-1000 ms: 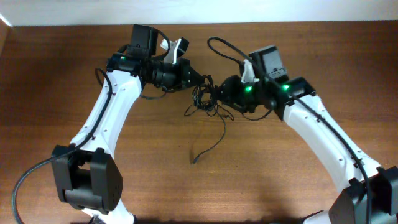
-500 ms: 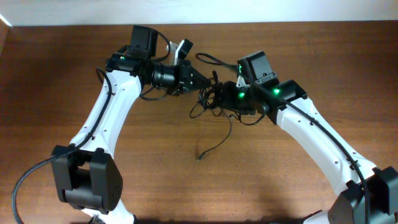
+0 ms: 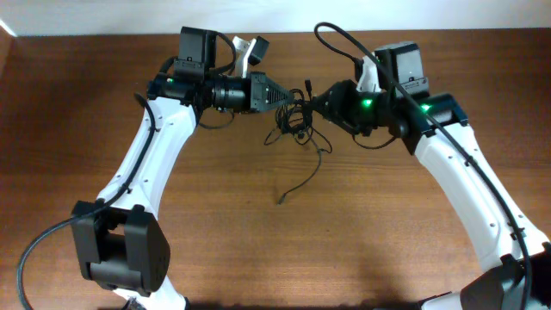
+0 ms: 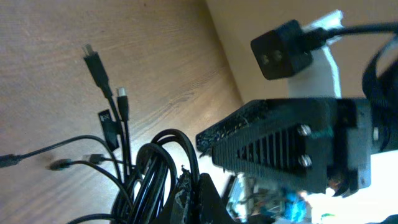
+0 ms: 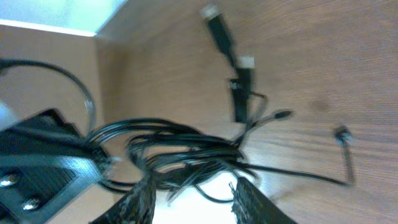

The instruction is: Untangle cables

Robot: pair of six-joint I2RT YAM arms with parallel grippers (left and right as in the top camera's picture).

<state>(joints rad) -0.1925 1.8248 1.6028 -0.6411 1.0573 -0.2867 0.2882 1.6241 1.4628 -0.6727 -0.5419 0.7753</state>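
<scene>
The cables (image 3: 293, 116) are a tangled bunch of thin black cords hanging between my two grippers, near the table's far edge. My left gripper (image 3: 280, 93) is shut on the bunch's left side; in the left wrist view its fingertips (image 4: 198, 198) pinch dark loops (image 4: 163, 168). My right gripper (image 3: 317, 99) faces it from the right. Its fingers (image 5: 140, 200) stand partly apart, with the bunch (image 5: 186, 155) at their tips. Plug ends (image 4: 96, 59) dangle over the wood. One loose cord trails down to a tip (image 3: 282, 200) above the table.
The brown wooden table (image 3: 258, 250) ends at a pale wall behind the arms. Both white arms reach in from the near corners. A thick black arm cable (image 3: 340, 43) arcs above the right wrist.
Both grippers have risen toward the far edge, the right one pulling up and right, away from the left. The bunch went with them and the trailing cord's tip rose through the air.
</scene>
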